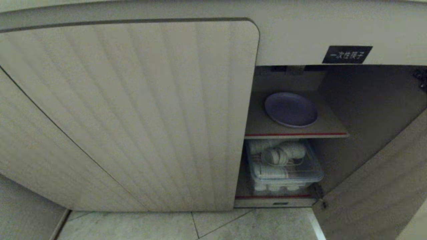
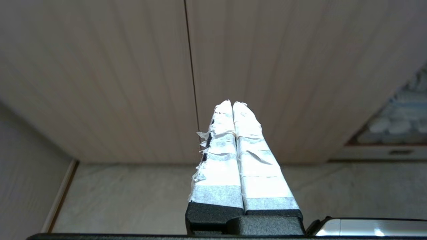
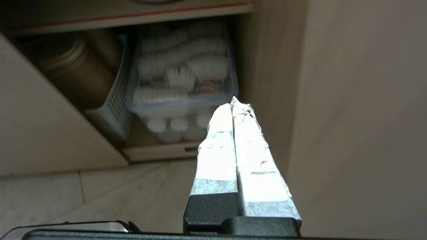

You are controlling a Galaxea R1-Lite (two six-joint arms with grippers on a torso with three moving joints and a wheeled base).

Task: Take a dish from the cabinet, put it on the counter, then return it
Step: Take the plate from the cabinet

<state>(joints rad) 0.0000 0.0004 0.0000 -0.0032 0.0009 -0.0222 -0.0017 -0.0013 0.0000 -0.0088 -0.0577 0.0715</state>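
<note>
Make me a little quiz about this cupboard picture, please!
1. True or false: the plate lies on the upper shelf of the cabinet.
2. What sits under that shelf? A) a clear bin of white cups B) a stack of books C) a kettle
3. Fill in: the fingers of the left tool and the right tool are pressed ____, holding nothing.

Key:
1. True. The door to its left is closed; the one on the right is swung open.
2. A
3. together
</note>
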